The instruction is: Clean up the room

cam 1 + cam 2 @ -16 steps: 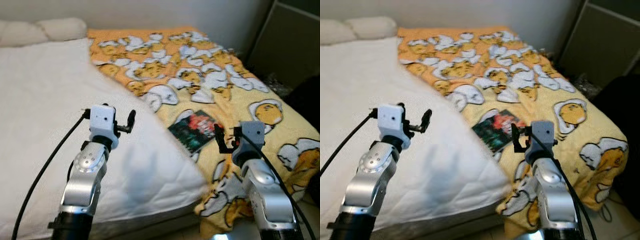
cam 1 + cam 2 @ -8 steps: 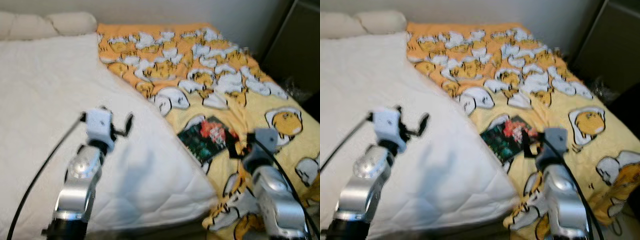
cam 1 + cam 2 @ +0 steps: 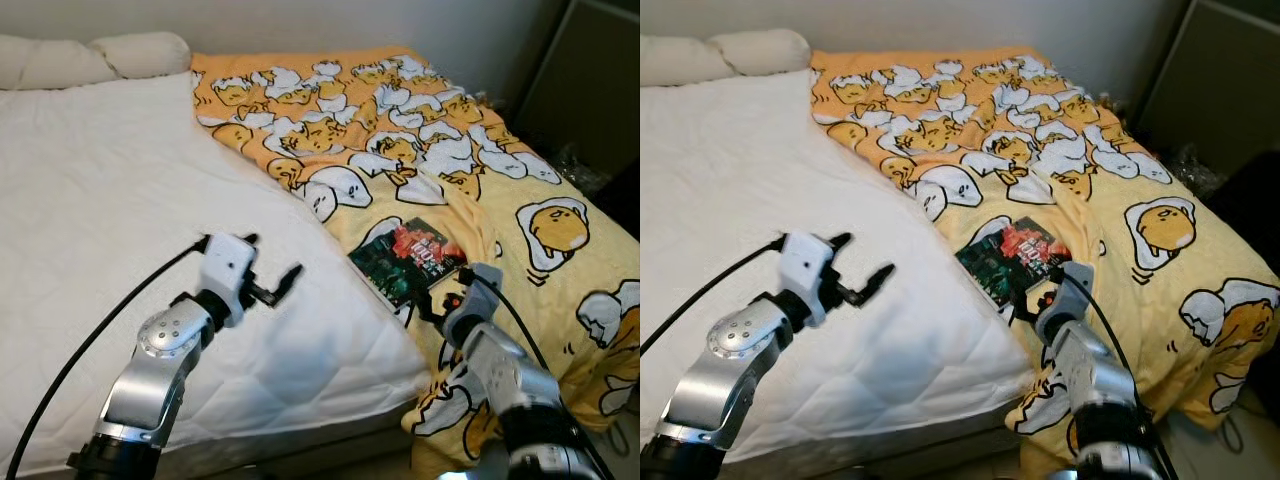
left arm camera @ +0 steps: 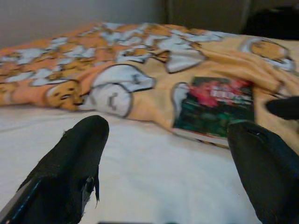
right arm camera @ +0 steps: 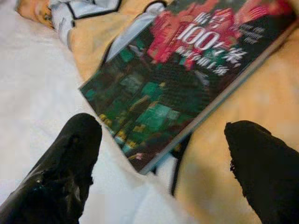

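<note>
Fingers (image 5: 70,168) of both grippers spread wide, empty; right pair just short of book (image 3: 408,255) on blanket (image 3: 520,200).

The right tool (image 3: 1035,297) is spread wide just short of the book (image 3: 1015,254), with bare yellow blanket (image 3: 1110,270) on its outer side. The white mattress (image 3: 730,210) beneath the spread left tool (image 3: 865,265) lies flat and unobstructed.

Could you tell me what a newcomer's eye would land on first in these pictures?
Probably the yellow blanket printed with cartoon eggs, covering the right side of the bed beside the bare white mattress. Next, the dark book lying on it near the mattress edge, with the right gripper open just short of it and the left gripper open over the mattress.
</note>
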